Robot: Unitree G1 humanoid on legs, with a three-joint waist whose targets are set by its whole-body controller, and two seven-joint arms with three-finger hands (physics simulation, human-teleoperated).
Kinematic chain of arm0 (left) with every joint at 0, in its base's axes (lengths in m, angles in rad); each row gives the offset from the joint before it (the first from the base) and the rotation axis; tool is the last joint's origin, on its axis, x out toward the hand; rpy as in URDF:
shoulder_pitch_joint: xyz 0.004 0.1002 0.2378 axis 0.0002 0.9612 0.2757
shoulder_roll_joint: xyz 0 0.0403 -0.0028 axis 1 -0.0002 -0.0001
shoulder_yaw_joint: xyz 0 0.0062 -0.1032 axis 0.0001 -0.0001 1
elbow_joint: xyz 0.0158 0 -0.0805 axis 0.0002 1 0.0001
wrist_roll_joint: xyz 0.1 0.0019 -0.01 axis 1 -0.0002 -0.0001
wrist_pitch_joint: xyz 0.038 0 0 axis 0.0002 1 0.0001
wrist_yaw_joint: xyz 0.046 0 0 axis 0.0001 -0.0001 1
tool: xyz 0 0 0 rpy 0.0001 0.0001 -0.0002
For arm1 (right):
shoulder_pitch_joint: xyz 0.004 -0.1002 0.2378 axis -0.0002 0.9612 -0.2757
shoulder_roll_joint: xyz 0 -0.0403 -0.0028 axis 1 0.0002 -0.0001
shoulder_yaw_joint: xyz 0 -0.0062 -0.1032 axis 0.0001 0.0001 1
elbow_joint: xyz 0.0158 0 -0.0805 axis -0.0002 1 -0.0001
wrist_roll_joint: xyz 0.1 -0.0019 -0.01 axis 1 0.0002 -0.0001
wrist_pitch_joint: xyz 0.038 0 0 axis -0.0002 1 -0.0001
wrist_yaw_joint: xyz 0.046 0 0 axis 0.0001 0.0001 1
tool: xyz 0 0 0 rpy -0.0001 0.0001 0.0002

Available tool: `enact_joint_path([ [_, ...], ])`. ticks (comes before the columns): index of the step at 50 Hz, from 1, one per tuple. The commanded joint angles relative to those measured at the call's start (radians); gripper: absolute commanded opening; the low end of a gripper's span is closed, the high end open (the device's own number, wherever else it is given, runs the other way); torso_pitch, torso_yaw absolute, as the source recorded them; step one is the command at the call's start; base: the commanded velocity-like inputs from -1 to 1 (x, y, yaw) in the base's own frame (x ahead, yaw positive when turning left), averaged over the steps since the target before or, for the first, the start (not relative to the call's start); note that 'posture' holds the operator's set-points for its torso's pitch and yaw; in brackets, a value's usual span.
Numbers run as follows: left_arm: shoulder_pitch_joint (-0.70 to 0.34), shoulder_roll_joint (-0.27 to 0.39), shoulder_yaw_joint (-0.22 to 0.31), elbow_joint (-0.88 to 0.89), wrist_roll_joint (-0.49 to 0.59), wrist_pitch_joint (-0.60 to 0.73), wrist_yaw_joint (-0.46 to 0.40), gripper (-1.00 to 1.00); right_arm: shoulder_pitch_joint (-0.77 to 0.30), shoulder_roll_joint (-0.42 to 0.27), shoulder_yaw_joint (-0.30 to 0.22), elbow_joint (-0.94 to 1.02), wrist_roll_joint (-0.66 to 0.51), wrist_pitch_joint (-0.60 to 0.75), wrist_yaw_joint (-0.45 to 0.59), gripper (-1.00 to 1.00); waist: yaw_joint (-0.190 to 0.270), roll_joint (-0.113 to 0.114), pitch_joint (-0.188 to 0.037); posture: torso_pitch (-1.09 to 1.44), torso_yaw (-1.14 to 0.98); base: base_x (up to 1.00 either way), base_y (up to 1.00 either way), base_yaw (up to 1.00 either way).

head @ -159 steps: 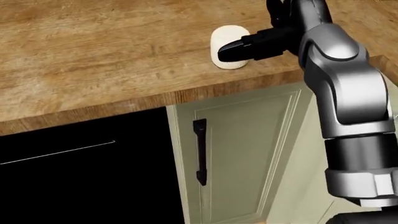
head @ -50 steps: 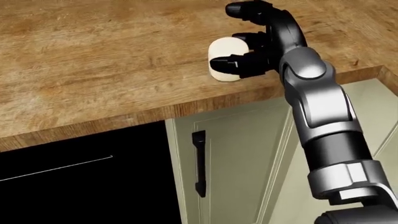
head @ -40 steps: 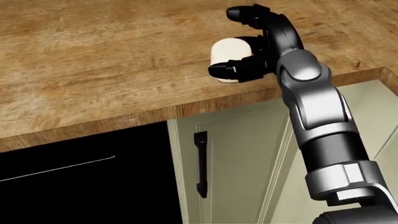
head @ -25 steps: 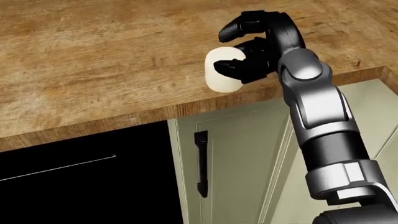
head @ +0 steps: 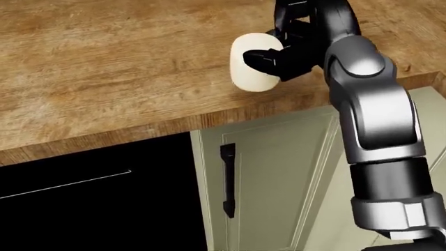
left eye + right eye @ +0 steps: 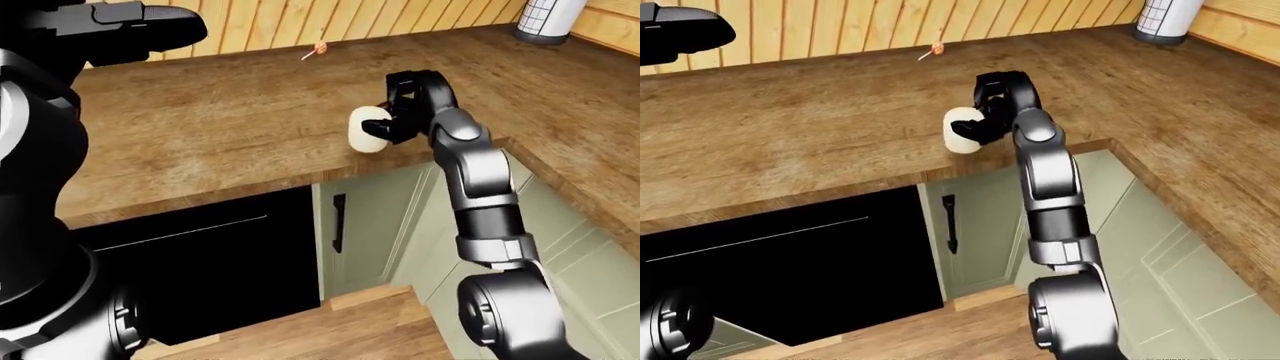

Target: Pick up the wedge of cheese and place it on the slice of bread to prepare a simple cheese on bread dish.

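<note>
A pale cream slice with a rounded top [image 5: 244, 76], shaped like a bread slice, is held tilted just above the wooden counter's [image 5: 104, 78] near edge. My right hand [image 5: 270, 56] is shut on it, black fingers wrapped over its right side. In the left-eye view the same slice [image 6: 362, 135] hangs in the right hand [image 6: 388, 124] over the counter's edge. A tiny orange-red thing [image 6: 319, 48] lies far up the counter by the plank wall; it is too small to identify. My left arm [image 6: 130, 34] is raised at the top left, its fingers unreadable.
Below the counter are a black appliance front [image 5: 90, 209] and a pale green cabinet door with a black handle [image 5: 227, 180]. A white and dark canister [image 6: 545, 16] stands at the counter's top right. The counter turns a corner along the right side [image 6: 590, 150].
The right hand's fingers closed round the pale slice and raised it off the counter, tilting it upright. The arm has swung up toward the view's top.
</note>
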Motion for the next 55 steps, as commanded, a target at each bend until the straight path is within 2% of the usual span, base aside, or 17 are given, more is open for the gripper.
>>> enact_joint_path([
  [1,-0.030,0.018,0.019,-0.011,-0.002,-0.025,0.002,1.00,-0.058,-0.016,-0.002,-0.105,0.028,0.007,-0.017,-1.00,0.001,0.001,-0.037,0.00,0.00,0.00,0.00,0.00],
  [3,-0.028,0.020,0.017,-0.012,-0.005,-0.027,0.005,1.00,-0.070,-0.024,0.023,-0.133,-0.015,0.051,-0.041,-1.00,0.001,0.001,-0.035,0.00,0.00,0.00,0.00,0.00],
  [9,-0.031,0.024,0.016,-0.016,-0.016,-0.023,0.013,1.00,-0.060,-0.028,0.025,-0.271,-0.041,0.169,-0.015,-1.00,0.001,0.000,-0.034,0.00,0.00,0.00,0.00,0.00],
  [14,-0.024,0.020,0.008,-0.012,-0.010,-0.030,0.011,1.00,-0.070,-0.013,-0.007,-0.398,0.005,0.250,-0.007,-1.00,0.003,0.000,-0.032,0.00,0.00,0.00,0.00,0.00],
  [22,-0.031,0.025,0.014,-0.013,-0.018,-0.019,0.015,1.00,-0.094,-0.033,-0.009,-0.548,0.048,0.410,-0.040,-1.00,0.003,0.001,-0.029,0.00,0.00,0.00,0.00,0.00],
  [27,-0.032,0.025,0.012,-0.011,-0.018,-0.020,0.016,1.00,-0.099,-0.048,-0.019,-0.595,0.068,0.464,-0.054,-1.00,0.004,0.001,-0.028,0.00,0.00,0.00,0.00,0.00],
  [37,-0.034,0.030,0.014,-0.003,-0.020,-0.025,0.018,1.00,-0.097,-0.059,-0.031,-0.644,0.121,0.504,-0.067,-1.00,0.003,0.001,-0.028,0.00,0.00,0.00,0.00,0.00],
  [46,-0.034,0.041,0.024,-0.003,-0.032,-0.024,0.021,1.00,-0.089,-0.063,-0.018,-0.648,0.138,0.510,-0.077,-1.00,0.001,0.003,-0.027,0.00,0.00,0.00,0.00,0.00],
  [48,-0.033,0.043,0.025,-0.004,-0.036,-0.024,0.023,1.00,-0.089,-0.063,-0.014,-0.645,0.138,0.507,-0.076,-1.00,0.000,0.006,-0.059,0.00,0.00,-0.20,0.00,0.00],
  [51,-0.035,0.050,0.031,-0.004,-0.045,-0.023,0.027,1.00,-0.088,-0.065,-0.012,-0.633,0.136,0.496,-0.070,-1.00,0.000,0.008,-0.068,0.00,0.00,-0.36,0.00,0.00],
  [55,-0.033,0.049,0.019,0.000,-0.043,-0.032,0.030,1.00,-0.089,-0.066,-0.010,-0.637,0.133,0.501,-0.067,-1.00,0.000,0.014,-0.064,0.00,0.00,-0.38,0.00,0.00],
])
